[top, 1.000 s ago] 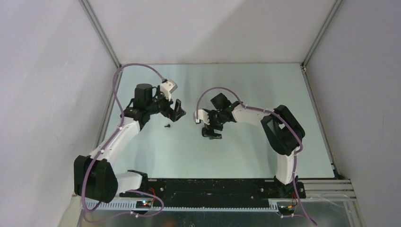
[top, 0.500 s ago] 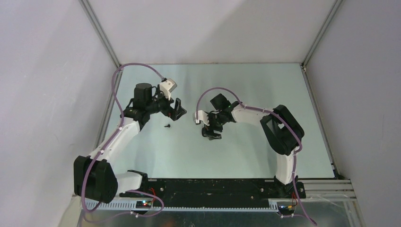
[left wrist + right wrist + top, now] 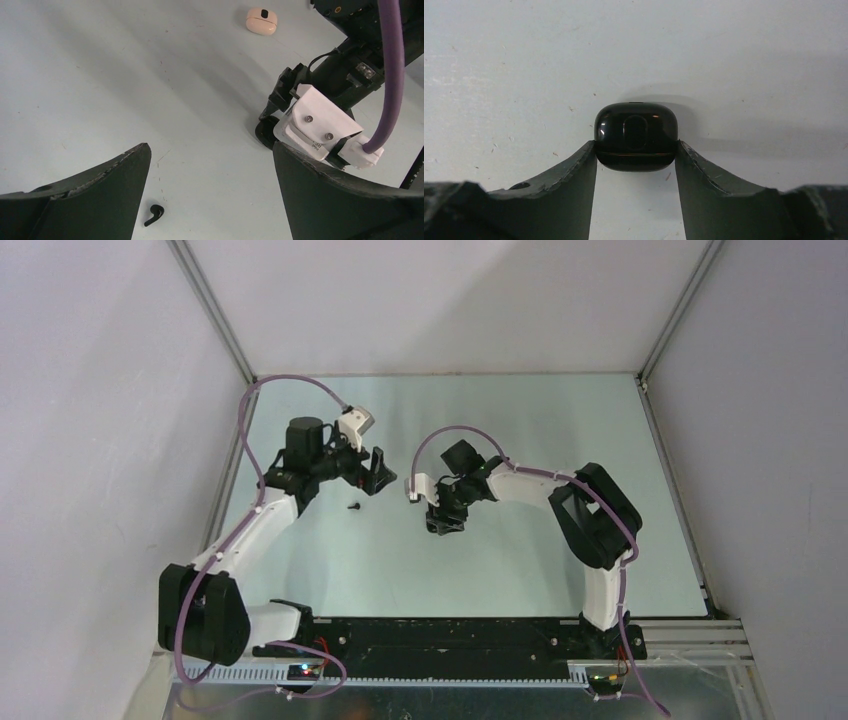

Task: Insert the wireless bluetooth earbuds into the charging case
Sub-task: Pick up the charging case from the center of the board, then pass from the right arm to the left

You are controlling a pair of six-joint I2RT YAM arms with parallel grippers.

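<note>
Left arm (image 3: pixel 250 530): rises from its base at the near left, elbow out to the left, forearm running toward 1 o'clock, wrist turned in toward mid-table. The left gripper (image 3: pixel 377 476) hangs above the table (image 3: pixel 520 570), jaws spread wide, nothing between them.

Right arm (image 3: pixel 590 510): rises from its base at the near right, folds at the elbow and reaches toward 9 o'clock, wrist pitched down. The right gripper (image 3: pixel 635 150) is clamped on the black charging case (image 3: pixel 636 135), one finger on each side at the seam line. The lid appears down. The case is low at the table surface; whether it rests there cannot be told.

Black earbud (image 3: pixel 353 507): lies loose on the table at about 7 o'clock from the left gripper, near it and touching neither finger. It is well apart from the held case, which lies at about 4 o'clock from the left gripper.

Surroundings, from the left wrist camera: the right wrist's white camera mount (image 3: pixel 320 125) and a purple cable (image 3: pixel 392 65) stand at 3 o'clock, close to the left gripper's right finger and in front of most of the held case. A pale case (image 3: pixel 261 21), closed, with a dark oval mark on its face, sits on the table at 1 o'clock, well apart from both grippers.
</note>
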